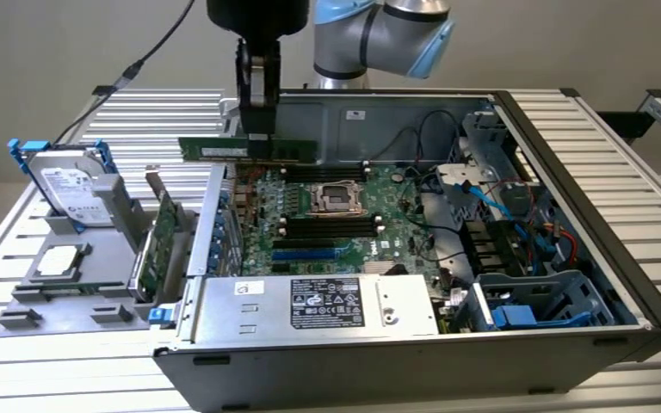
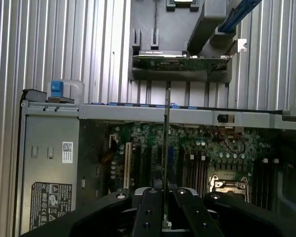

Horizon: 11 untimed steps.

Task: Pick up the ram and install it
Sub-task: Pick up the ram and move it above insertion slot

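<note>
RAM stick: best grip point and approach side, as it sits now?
Pinch the ram across its two flat faces, near mid-length on the upper long edge, from above, as the gripper holds it. It hangs level and on edge over the open case, so the lower contact edge is left free.

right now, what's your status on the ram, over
Gripper, jaws shut on the ram. Ram held level in the air over the open case, not in a slot. Nothing seen between it and the motherboard.

Robotics lab: arm [image 1: 382, 39], opened computer case [image 1: 583, 198].
</note>
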Tool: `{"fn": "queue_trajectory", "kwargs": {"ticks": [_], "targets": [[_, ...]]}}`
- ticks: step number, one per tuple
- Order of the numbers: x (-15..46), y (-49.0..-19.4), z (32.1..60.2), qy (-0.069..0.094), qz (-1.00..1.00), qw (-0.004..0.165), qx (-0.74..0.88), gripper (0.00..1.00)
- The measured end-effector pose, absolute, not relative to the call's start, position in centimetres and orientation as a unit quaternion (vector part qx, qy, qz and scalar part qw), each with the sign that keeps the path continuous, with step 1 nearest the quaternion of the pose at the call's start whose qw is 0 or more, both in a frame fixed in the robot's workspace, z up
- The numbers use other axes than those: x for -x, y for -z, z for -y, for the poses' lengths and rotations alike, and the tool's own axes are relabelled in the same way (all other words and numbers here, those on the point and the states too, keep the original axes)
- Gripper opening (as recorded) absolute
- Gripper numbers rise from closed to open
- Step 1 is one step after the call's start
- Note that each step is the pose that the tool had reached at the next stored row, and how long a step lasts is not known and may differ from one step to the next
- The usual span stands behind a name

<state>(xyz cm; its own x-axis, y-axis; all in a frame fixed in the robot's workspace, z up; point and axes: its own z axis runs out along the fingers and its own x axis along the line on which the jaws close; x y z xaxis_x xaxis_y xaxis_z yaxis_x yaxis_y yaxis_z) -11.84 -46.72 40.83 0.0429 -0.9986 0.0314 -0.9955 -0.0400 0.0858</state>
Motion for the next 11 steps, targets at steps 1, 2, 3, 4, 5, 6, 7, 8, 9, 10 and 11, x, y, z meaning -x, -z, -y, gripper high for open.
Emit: {"fn": "queue_trajectory", "kwargs": {"ticks": [1, 2, 3, 4, 5, 6, 7, 8, 9, 10, 11], "targets": [[11.5, -40.8, 46.6, 0.018, 0.692, 0.042, -0.721, 0.14], [11.2, -40.7, 46.5, 0.018, 0.691, 0.042, -0.721, 0.14], [10.8, -40.7, 46.4, 0.018, 0.691, 0.042, -0.721, 0.14], [10.5, -40.7, 46.4, 0.018, 0.691, 0.042, -0.721, 0.14], [10.2, -40.6, 46.3, 0.018, 0.691, 0.042, -0.721, 0.14], [9.9, -40.5, 46.1, 0.018, 0.691, 0.042, -0.721, 0.14], [9.7, -40.5, 46.0, 0.018, 0.691, 0.042, -0.721, 0.14], [9.5, -40.4, 45.9, 0.018, 0.691, 0.042, -0.721, 0.14], [9.3, -40.3, 45.8, 0.018, 0.691, 0.041, -0.721, 0.14], [9.0, -40.1, 45.7, 0.017, 0.691, 0.041, -0.721, 0.14], [8.9, -40.1, 45.6, 0.017, 0.691, 0.040, -0.721, 0.14]]}}
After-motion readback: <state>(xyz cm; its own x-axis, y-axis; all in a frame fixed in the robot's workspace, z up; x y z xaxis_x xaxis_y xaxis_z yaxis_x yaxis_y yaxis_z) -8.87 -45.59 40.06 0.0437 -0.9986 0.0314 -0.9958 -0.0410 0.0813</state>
